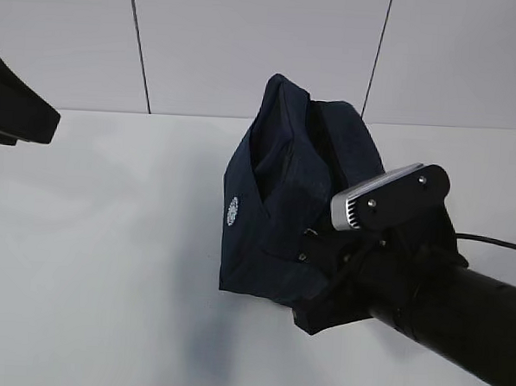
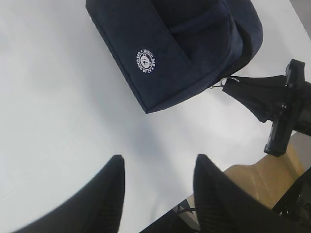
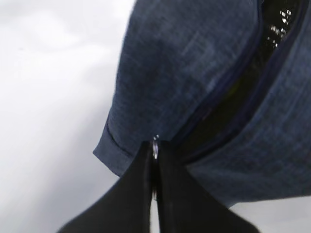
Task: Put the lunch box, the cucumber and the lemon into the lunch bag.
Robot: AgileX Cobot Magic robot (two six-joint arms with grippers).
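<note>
- Right tool: jaws pressed together on the silver ring pull at the low end of the zipper. The pinch is thin and tight, presumably because the ring offers so little to hold.
- Lunch bag: stands on the white table directly ahead of the right tool, touching its tips. Beyond the tips the zipper gapes, showing a dark interior with a few glints.
- Reason for the hold, as judged: gripping the pull lets the arm run the slider along its track, either widening or closing the mouth; which one cannot be told.
- Left tool: jaws stand apart and grip nothing. It hangs over bare table, well apart from the bag, which lies ahead of it, probably kept clear of the right arm's path.
- Lunch box, cucumber, lemon: none shows on the table near either tool; whether they lie inside the bag cannot be told.
</note>
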